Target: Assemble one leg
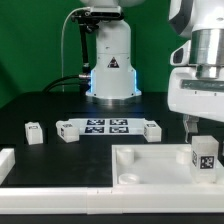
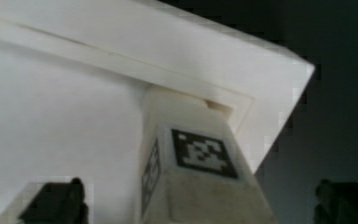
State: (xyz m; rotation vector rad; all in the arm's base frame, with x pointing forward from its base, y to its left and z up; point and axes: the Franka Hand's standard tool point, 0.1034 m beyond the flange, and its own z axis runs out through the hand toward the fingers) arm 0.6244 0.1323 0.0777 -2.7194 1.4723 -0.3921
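The leg [image 1: 205,158] stands upright on the plate [image 1: 150,165], at about four o'clock in the exterior view, its black-and-white tag facing the camera. The end effector [image 1: 200,126] hangs directly above it, at the leg's twelve o'clock, with one dark finger [image 1: 186,124] reaching down just beside the leg's top on the exterior view's left. The other finger is hard to make out there.

In the wrist view the leg [image 2: 197,150] rises between the two dark fingertips [image 2: 53,201], which sit well apart on either side, with clear space between each tip and the block. The end effector [image 2: 197,203] is spread, clamped on nothing. Behind the leg lies the plate [image 2: 69,110] with a raised rim line across it.

On the dark worktop [image 1: 40,105], at the plate's eleven o'clock in the exterior view, lies the marker board [image 1: 108,126] with several tags. A second leg [image 1: 35,132] stands at nine o'clock, apart from the board. Two more blocks [image 1: 67,130] sit at the board's ends, the other [image 1: 153,130] on the exterior view's right. The arm's base [image 1: 110,60] stands at twelve o'clock, lit at its foot.
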